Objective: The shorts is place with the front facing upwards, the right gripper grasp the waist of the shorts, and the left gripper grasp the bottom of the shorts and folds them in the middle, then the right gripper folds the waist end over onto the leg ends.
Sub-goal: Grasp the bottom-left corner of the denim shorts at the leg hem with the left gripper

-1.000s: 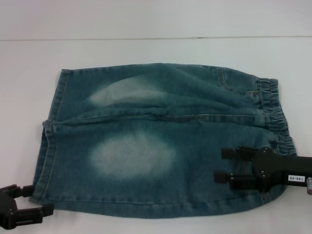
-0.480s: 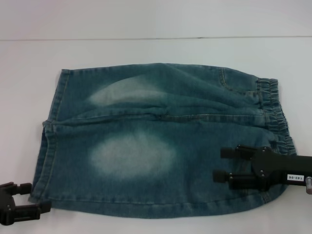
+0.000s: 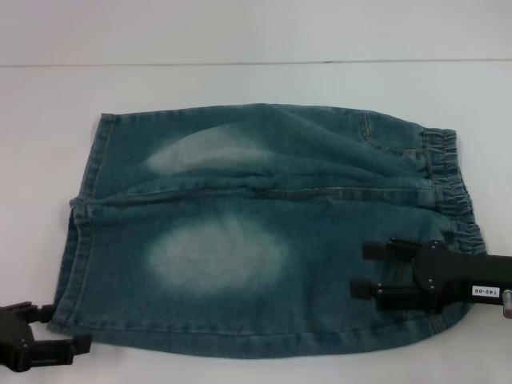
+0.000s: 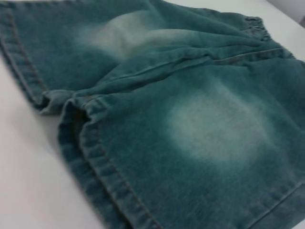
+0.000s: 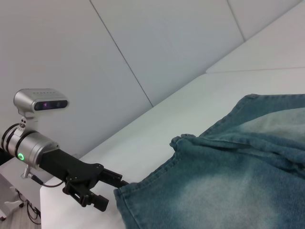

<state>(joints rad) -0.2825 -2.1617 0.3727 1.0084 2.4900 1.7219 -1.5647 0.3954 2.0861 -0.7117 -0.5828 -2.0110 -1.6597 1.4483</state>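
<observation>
A robot test lab — a bare white counter [image 3: 256, 80] backed by plain white wall panels [image 5: 157, 43], a silver camera [image 5: 40, 101] mounted on a robot arm's wrist, and cables [image 5: 24, 202] trailing beside a stand below.

Bare table [image 3: 240, 80] around shorts [image 3: 264, 232]

Black right pincer [image 3: 358, 270], white label, silver left wrist [image 5: 31, 145]
</observation>
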